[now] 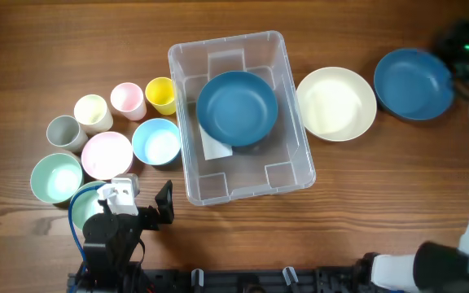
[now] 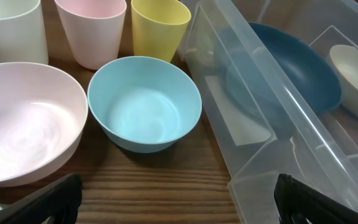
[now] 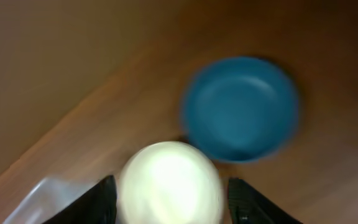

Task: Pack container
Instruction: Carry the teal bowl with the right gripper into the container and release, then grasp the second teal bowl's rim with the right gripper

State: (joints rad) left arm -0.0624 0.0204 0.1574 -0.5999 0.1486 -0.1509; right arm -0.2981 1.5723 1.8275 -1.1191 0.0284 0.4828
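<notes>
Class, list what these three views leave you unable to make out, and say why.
- Label on the container floor, overhead: mostly covered by the dark blue bowl; print too small.
- Cream bowl, right wrist: motion-blurred, cut off by the bottom edge.
- Second blue bowl, overhead: one rim edge overlapped by the right arm.

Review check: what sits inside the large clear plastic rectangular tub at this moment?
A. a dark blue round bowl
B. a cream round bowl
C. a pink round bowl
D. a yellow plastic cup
A: the overhead view shows a dark blue round bowl resting inside the large clear plastic rectangular tub, while the cream round bowl and the yellow plastic cup stand on the table outside it.
</notes>
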